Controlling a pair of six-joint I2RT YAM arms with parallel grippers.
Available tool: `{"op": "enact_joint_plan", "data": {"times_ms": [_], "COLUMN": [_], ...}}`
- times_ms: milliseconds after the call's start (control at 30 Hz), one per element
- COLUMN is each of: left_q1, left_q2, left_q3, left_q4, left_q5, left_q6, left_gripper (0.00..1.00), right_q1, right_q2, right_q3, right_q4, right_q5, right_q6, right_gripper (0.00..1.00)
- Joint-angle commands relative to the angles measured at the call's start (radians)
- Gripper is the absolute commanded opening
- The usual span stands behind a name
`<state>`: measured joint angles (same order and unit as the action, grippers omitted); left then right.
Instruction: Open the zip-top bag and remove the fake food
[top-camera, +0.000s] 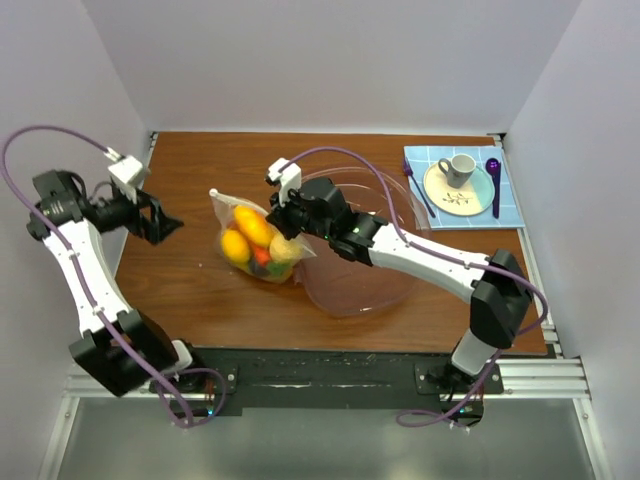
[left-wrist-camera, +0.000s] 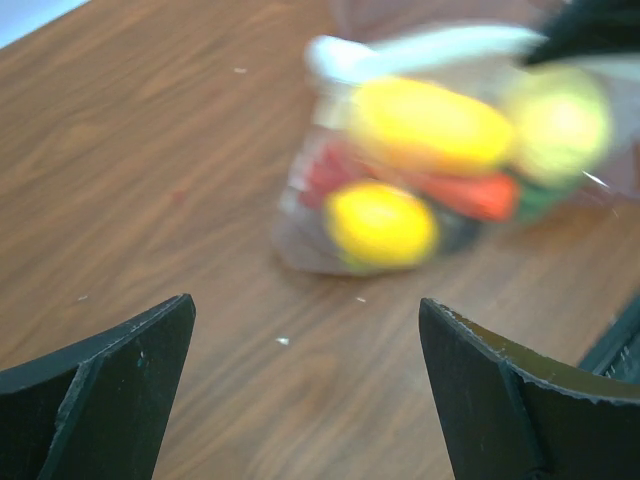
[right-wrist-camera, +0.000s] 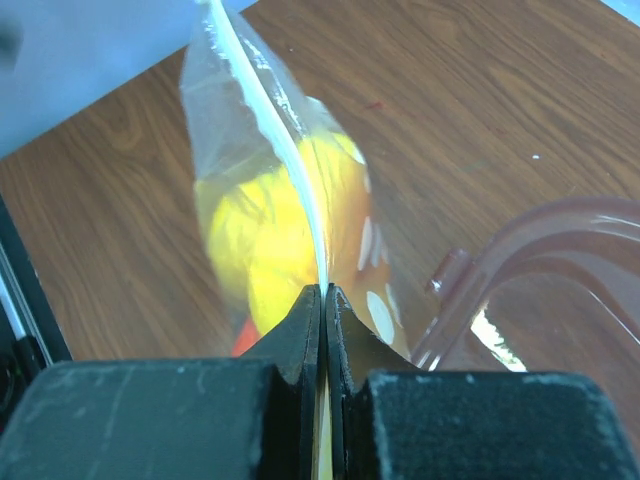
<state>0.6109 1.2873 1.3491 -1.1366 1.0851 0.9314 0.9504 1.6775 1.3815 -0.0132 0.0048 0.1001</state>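
Top external view: right gripper (top-camera: 283, 214) is pinching the zip-top bag (top-camera: 226, 209) by its zip edge at centre frame, jaws clenched flat on the plastic. The bag is hanging down toward the brown table (top-camera: 180, 290), and its lower end appears to be touching the wood, just beside the rim of the pink-tinted bowl (top-camera: 372, 290). Fake food (top-camera: 252, 238) is sitting inside the bag: yellow and orange pieces, one red-orange with green. Left gripper (top-camera: 166, 224) is hovering at centre left, jaws spread wide, grasping nothing, well apart from the bag. Upper right: a blue checked mat (top-camera: 512, 210) is carrying a plate (top-camera: 440, 185), grey mug (top-camera: 460, 167), purple spoon (top-camera: 494, 185) and fork (top-camera: 418, 188). The plate is bearing a dark motif, too small to read.
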Motion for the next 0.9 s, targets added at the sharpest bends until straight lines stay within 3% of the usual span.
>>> {"op": "enact_joint_plan", "data": {"times_ms": [0, 367, 667, 867], "left_q1": [0.003, 0.001, 0.003, -0.008], "left_q2": [-0.129, -0.062, 0.018, 0.098], "left_q3": [-0.137, -0.297, -0.285, -0.238], "left_q4": [-0.160, -0.180, -0.178, -0.178], "left_q5": [0.142, 0.285, 0.381, 0.564], "left_q6": [0.345, 0.527, 0.546, 0.561], "left_gripper": [1.00, 0.97, 0.95, 0.91], "right_q1": [-0.004, -0.032, -0.036, -0.036], "right_q2": [0.034, 0.062, 0.048, 0.021], "right_q3": [0.111, 0.179, 0.156, 0.111], "right_q4": [0.016, -0.034, -0.041, -0.019], "right_q5": [-0.023, -0.037, -0.046, -0.054], "right_q6": [0.044, 0.112, 0.107, 0.118], "right_gripper": [0.00, 0.00, 0.00, 0.00]}}
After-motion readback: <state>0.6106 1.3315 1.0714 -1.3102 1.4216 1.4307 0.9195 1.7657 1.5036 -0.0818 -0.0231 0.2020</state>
